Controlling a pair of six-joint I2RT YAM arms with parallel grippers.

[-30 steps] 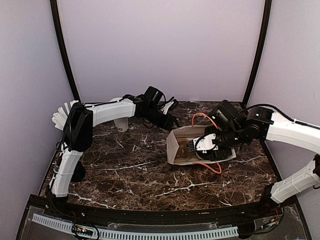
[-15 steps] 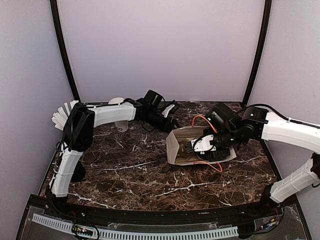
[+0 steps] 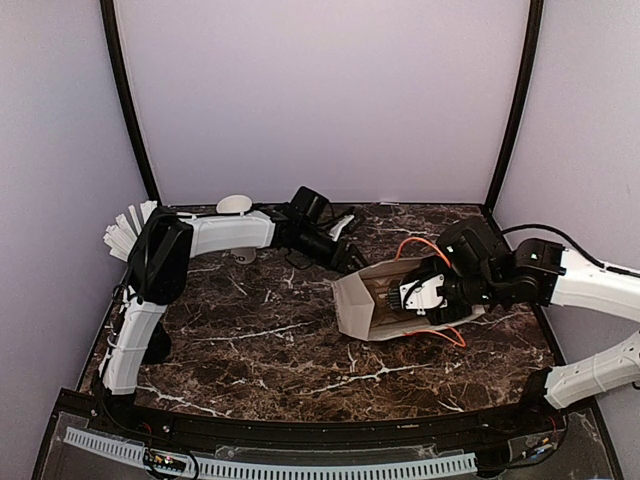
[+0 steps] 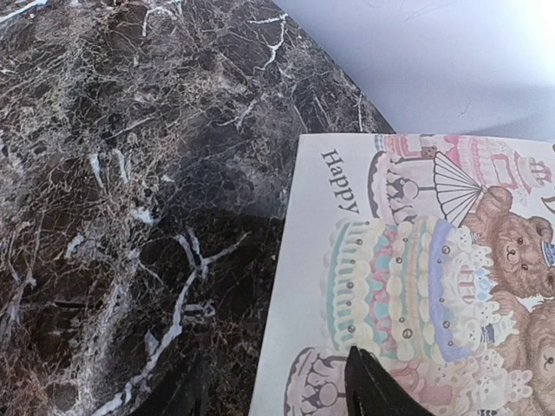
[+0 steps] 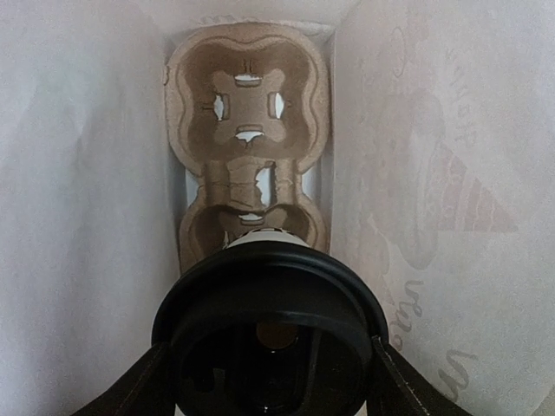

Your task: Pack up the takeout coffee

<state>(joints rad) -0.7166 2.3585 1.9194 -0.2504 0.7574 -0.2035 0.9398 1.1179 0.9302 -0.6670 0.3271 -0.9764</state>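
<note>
seen from right wrist only: black-lidded white paper takeout coffee (image 5: 269,299) is clamped between right gripper (image 5: 270,355) fingers, inside white paper bag (image 5: 78,191) | left gripper (image 4: 276,392): bag edge is straddled, grip cannot be told

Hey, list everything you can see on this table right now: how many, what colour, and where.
takeout coffee: one, white cup with black lid, inside the bag's mouth
paper bag: one, white with cake-and-bear print, standing upright right of mid-table
cup carrier: one, brown pulp, deep in the bag
straws: fanned bunch, white, far left edge; count unclear
white cup: one partly seen, back left by the left arm
table: one, dark brown marble with white veins
orange cord handles: two, on the paper bag
left fingers: black, apart, astride the bag's printed edge
right fingers: black, closed on the coffee's lid
</note>
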